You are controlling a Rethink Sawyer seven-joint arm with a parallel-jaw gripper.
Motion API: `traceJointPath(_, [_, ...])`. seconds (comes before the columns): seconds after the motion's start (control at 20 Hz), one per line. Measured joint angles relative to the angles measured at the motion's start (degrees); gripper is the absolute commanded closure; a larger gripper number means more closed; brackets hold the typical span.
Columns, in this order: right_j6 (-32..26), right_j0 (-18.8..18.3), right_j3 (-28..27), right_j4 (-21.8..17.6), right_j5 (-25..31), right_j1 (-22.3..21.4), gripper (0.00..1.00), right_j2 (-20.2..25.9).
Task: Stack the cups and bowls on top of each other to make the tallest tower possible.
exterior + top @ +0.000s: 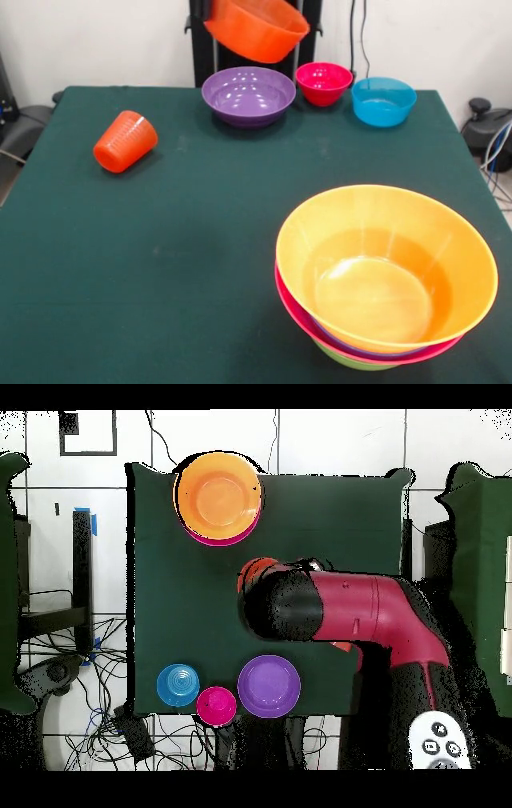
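My gripper (210,11) shows only as a dark tip at the top edge, shut on the rim of the small orange bowl (258,29), which hangs tilted high above the table. In the overhead view the arm (345,609) covers the gripper and only a bit of that bowl (256,570) shows. The tower (376,320) stands at the near right: the large orange bowl (386,268) on top, the pink rim (292,308) under it, a green bowl (346,360) lowest. It also shows in the overhead view (218,497). The orange-red cup (125,142) lies on its side at the left.
At the far edge stand the purple bowl (248,96), the magenta-red bowl (323,82) and the blue bowl (383,101). The overhead view shows them too: purple (269,685), magenta-red (216,705), blue (178,685). The table has a dark green cloth (184,264).
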Motion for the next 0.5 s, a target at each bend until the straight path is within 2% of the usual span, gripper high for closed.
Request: traceJointPath(0.5, [0.0,4.3,-13.5,1.5,6.5,6.1,1.0,0.0])
